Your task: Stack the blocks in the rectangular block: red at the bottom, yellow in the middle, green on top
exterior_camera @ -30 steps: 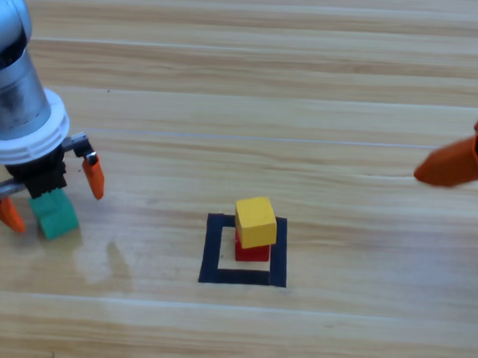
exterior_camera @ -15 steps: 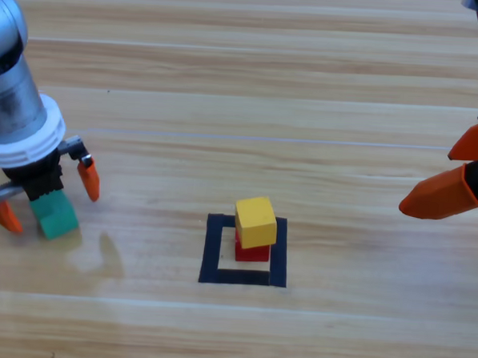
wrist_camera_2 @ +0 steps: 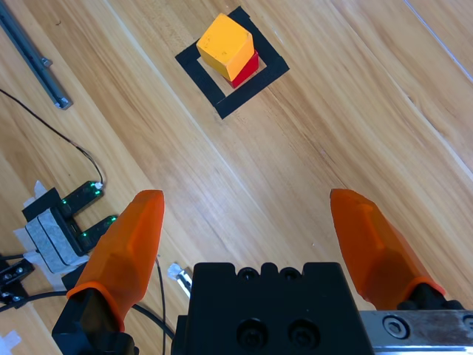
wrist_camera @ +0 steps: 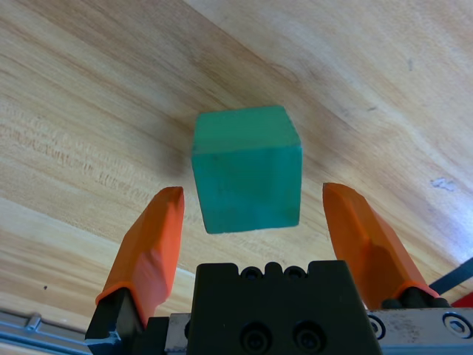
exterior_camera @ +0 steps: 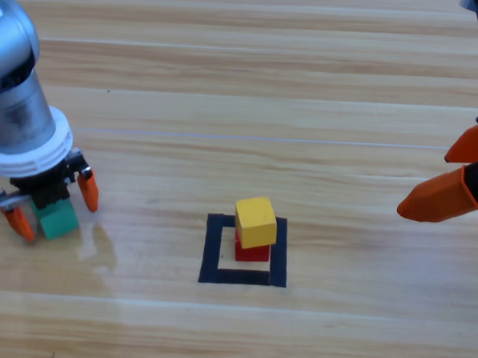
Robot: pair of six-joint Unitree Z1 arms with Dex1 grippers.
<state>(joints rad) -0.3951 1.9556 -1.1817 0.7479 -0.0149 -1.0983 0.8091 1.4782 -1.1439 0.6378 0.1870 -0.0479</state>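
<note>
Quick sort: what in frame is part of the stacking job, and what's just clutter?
Job:
- green cube, between the open left end effector
- yellow cube on the red cube
- black tape square
- right end effector, open, waiting at the right edge

Clutter (right wrist view):
- cables
- small black device with green lights
- metal rod

No text, label, brand, number or sign can be read in any of the views. The faces of the green cube (wrist_camera: 247, 168), the yellow cube (exterior_camera: 255, 221) and the red cube (exterior_camera: 252, 252) are plain, and the black tape square (exterior_camera: 213, 250) on the bench (exterior_camera: 244, 83) bears no marking.
</note>
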